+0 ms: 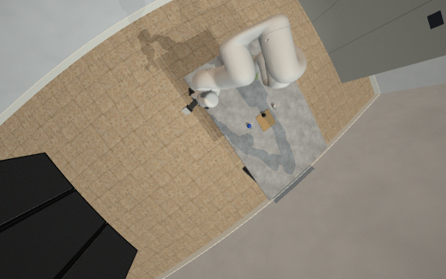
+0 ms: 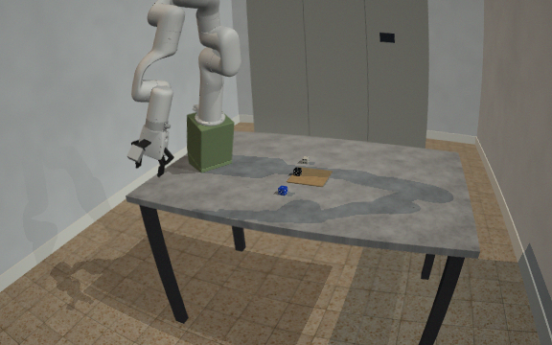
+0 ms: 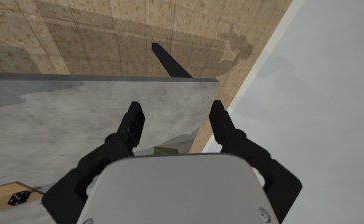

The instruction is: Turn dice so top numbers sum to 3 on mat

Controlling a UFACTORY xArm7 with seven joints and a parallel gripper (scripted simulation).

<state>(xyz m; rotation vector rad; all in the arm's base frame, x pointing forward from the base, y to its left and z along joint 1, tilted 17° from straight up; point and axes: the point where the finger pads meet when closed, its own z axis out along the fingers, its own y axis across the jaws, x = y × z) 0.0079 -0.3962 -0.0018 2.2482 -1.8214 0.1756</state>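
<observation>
Little looks done: the blue die point(image 2: 283, 190) lies on the bare worktop point(image 2: 238, 211) short of the mat point(image 2: 310, 177), the black die point(image 2: 297, 171) sits at the mat's far left corner, and the white die point(image 2: 304, 159) lies just beyond it, off the mat (top faces too small to read). The pincer point(image 2: 149, 163) hangs released and holding nothing past the worktop's left edge, well apart from all 3. The grey mottled worktop stands on dark legs over a tan tiled floor, with grey cabinets point(image 2: 338, 67) behind.

Black die point(image 2: 297, 171) on tan mat point(image 2: 312, 178) corner, blue die point(image 2: 283, 190) — white die point(image 2: 304, 160) — off-mat
</observation>
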